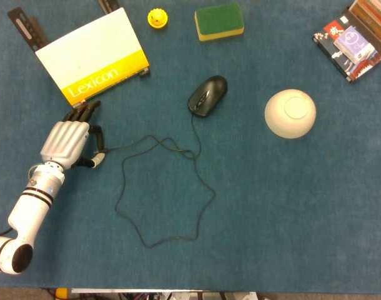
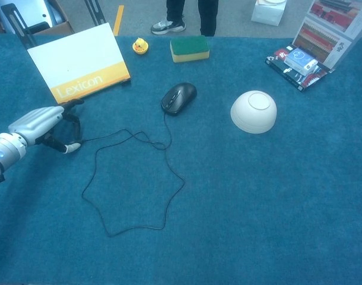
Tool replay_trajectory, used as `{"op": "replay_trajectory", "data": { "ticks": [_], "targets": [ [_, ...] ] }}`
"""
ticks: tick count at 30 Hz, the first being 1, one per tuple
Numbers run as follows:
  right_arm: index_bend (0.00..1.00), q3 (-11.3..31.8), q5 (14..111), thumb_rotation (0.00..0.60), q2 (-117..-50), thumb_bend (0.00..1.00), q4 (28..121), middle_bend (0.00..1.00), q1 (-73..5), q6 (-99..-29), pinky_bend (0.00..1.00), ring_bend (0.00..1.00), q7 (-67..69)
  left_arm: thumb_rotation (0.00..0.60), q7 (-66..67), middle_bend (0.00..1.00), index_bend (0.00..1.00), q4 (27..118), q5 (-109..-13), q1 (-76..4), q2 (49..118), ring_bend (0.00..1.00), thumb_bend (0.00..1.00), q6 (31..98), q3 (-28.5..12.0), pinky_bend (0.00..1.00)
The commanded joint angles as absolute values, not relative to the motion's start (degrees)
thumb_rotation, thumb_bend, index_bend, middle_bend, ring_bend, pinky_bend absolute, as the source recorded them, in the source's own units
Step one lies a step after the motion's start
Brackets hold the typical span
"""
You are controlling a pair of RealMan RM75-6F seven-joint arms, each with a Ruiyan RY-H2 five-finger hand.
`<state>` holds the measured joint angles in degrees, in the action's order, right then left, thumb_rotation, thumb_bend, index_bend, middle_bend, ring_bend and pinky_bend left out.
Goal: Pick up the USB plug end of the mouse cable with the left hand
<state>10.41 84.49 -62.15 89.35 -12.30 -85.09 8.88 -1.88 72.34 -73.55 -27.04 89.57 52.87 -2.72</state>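
The black mouse (image 1: 208,95) lies on the blue table cloth, and its thin cable (image 1: 165,187) runs down in a loose loop, then left to the USB plug (image 1: 99,159). The plug (image 2: 72,146) lies on the cloth. My left hand (image 1: 67,140) sits just left of it, palm down, with its thumb tip touching the plug and its index finger bent down to meet the thumb there. Nothing shows the plug lifted. My right hand appears in neither view.
A white and yellow Lexicon book (image 1: 94,56) stands just beyond my left hand. Farther back are a yellow duck (image 1: 156,17) and a green sponge (image 1: 219,21). An upturned white bowl (image 1: 290,113) sits right of the mouse, with boxes (image 1: 353,40) at the far right.
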Motion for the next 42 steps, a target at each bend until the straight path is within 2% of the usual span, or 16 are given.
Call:
{"op": "replay_trajectory", "data": {
  "ticks": [1,14,22,34,42],
  "targets": [
    [0.51,10.4,84.5,0.600,-62.2,0.15,89.3,0.31,-12.3,-85.1,0.11,0.20,8.9,0.600,-2.0,0.01,0.61,72.3,-73.6,-27.1,89.5,0.00,0.33,52.7,-2.7,0.10],
    [0.51,10.4,84.4,0.600,-62.6,0.15,88.7,0.31,-12.4,-84.8,0.11,0.20,9.3,0.600,-2.6,0.02,0.63,72.1,-74.0,-27.1,89.5,0.00,0.38,53.0,-2.7,0.10],
    [0.51,10.4,84.4,0.600,-62.6,0.15,88.8,0.31,-12.3,-85.0,0.11,0.20,9.3,0.600,-1.5,0.02,0.64,74.5,-75.7,-26.6,88.3,0.00,0.38,55.8,-2.6,0.10],
    [0.51,10.4,84.4,0.600,-62.8,0.15,88.7,0.31,-12.0,-85.4,0.11,0.20,9.8,0.600,1.3,0.03,0.64,86.6,-81.3,-25.3,81.7,0.00,0.38,63.6,-2.3,0.10],
    [0.51,10.5,84.3,0.600,-63.4,0.15,87.9,0.31,-11.9,-85.6,0.11,0.20,10.8,0.600,-7.8,0.03,0.64,97.8,-88.4,-25.7,74.0,0.00,0.38,67.7,-2.9,0.10]
  ]
}}
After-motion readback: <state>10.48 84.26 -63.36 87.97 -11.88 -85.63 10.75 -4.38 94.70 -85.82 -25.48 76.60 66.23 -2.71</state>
